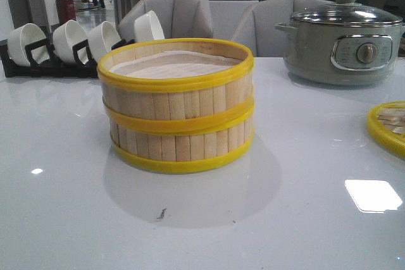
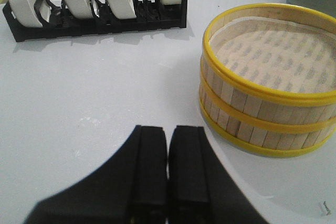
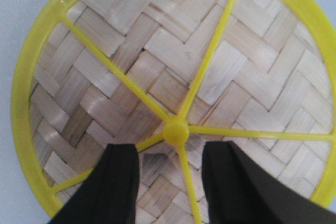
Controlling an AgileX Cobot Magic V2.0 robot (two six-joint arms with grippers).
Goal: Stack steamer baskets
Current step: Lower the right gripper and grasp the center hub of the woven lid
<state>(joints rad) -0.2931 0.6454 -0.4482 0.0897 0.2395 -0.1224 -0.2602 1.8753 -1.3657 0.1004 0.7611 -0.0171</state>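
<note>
Two steamer baskets (image 1: 177, 105) stand stacked one on the other at the table's middle, with pale slat walls, yellow rims and a pale liner inside the upper one (image 2: 273, 56). The woven lid (image 1: 389, 128) with a yellow rim lies flat at the right edge of the table. My left gripper (image 2: 168, 132) is shut with nothing in it, hovering over bare table to the left of the stack. My right gripper (image 3: 170, 150) is open just above the lid (image 3: 173, 77), its fingers on either side of a yellow spoke near the centre knob (image 3: 176, 131).
A grey-green electric pot (image 1: 342, 42) with a glass lid stands at the back right. A black rack (image 1: 38, 55) holding several white bowls runs along the back left (image 2: 94, 9). Grey chairs (image 1: 177, 11) stand behind the table.
</note>
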